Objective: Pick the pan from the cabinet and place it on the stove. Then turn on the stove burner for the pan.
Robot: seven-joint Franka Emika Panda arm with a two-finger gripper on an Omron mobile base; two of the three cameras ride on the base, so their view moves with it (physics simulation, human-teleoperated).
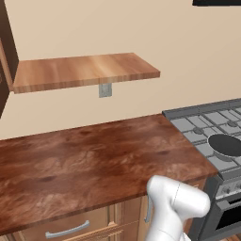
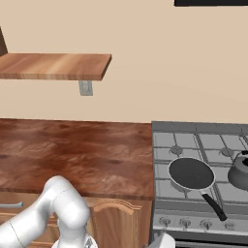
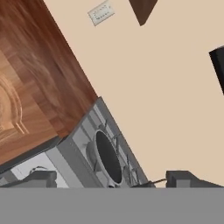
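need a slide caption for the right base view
Pan resting on the stove front-left burner, handle toward the knobs, kettle at right, wooden counter alongside.

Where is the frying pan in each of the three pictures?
Left base view: the pan sits at the right edge, on the stove.
Right base view: lower right of middle, on the stove's front left burner, handle pointing toward the knobs.
Hand view: bottom middle, seen tilted, on the grates.
Shared landmark: the wall outlet under the wooden shelf.

Pan (image 2: 191,173) on the stove (image 2: 164,140) front-left grate, handle toward the knobs (image 2: 185,223), kettle (image 2: 240,173) just beside.
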